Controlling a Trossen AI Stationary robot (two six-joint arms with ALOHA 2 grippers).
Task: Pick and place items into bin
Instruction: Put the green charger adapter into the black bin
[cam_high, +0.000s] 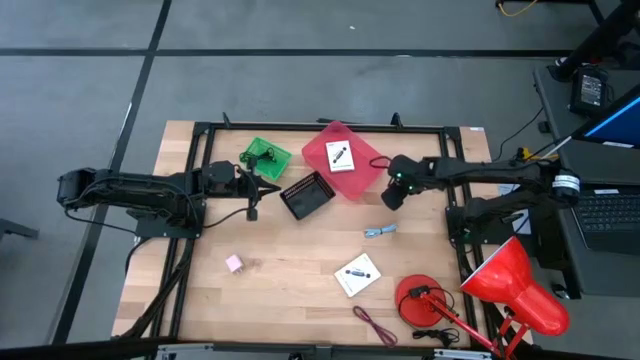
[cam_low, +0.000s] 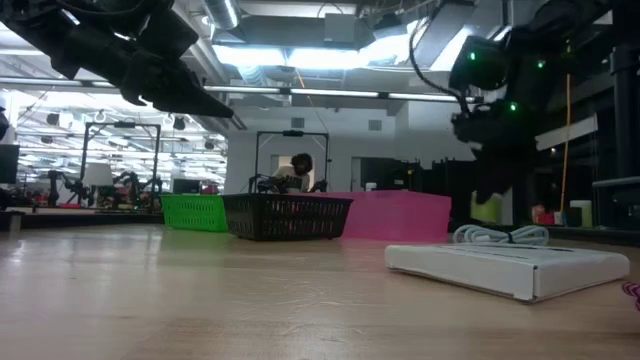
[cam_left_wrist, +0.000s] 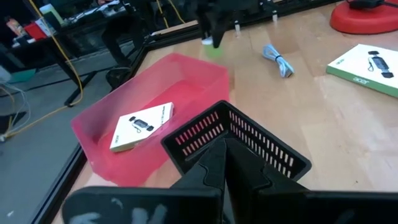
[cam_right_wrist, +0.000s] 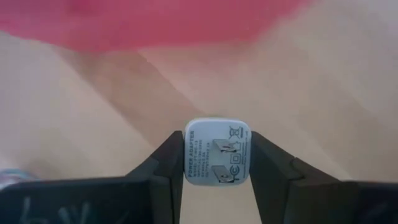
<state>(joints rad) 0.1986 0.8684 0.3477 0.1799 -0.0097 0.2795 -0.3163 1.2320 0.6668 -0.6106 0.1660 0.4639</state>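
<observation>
My right gripper (cam_high: 391, 196) hangs above the wood just right of the pink bin (cam_high: 362, 178), shut on a small white power adapter (cam_right_wrist: 216, 159). A flat white card (cam_high: 340, 155) lies in that bin. On the table rest a second white card (cam_high: 357, 274), a pink cube (cam_high: 234, 263), a grey-blue cable piece (cam_high: 380, 231) and a maroon cord (cam_high: 374, 325). My left gripper (cam_high: 268, 188) waits shut, in the air left of a black basket (cam_high: 307, 195). My right gripper pinches the adapter by two opposite sides (cam_right_wrist: 186, 163) between its two fingers, the printed face toward the wrist camera. The fingers come from above, slanting down. The adapter (cam_left_wrist: 212, 46) is lifted clear of the table.
A green basket (cam_high: 265, 158) stands behind the left gripper. A red desk lamp (cam_high: 505, 285) with its round base (cam_high: 422, 300) fills the near right corner. A black frame (cam_high: 300, 127) runs round the table. Bare wood lies in the middle and near left.
</observation>
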